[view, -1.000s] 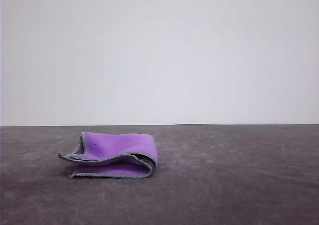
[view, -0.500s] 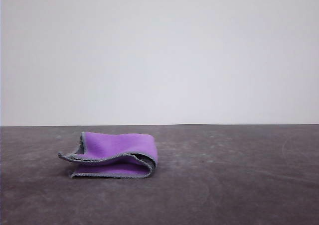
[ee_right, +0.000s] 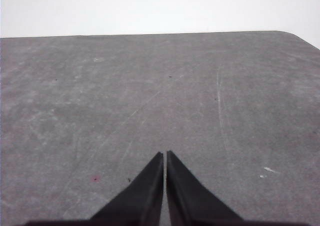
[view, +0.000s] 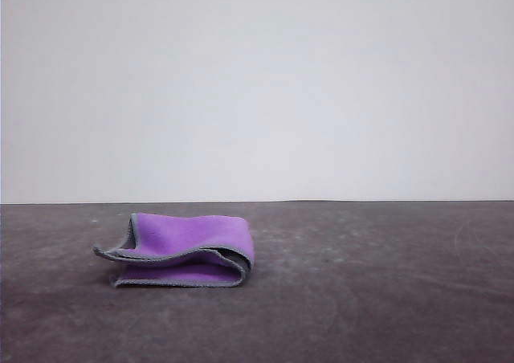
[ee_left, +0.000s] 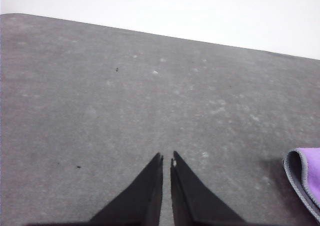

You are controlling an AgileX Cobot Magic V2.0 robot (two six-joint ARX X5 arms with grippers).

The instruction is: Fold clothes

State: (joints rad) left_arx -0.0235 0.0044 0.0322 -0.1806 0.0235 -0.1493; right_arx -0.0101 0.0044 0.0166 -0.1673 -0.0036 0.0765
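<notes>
Nothing moved since prev frame; purple cloth (view: 181, 250) lies folded on grey table (view: 369, 283), left of centre; my left pincer (ee_left: 167, 158) & right pincer (ee_right: 164, 154) both closed, empty.

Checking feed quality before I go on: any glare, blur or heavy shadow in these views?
Front view: even, soft light, slightly hazy, the cloth throwing a faint shadow on the table. Left wrist view: sharp enough, left gripper dark against the grey, no glare. Right wrist view: right gripper likewise; scratches read clearly.
</notes>
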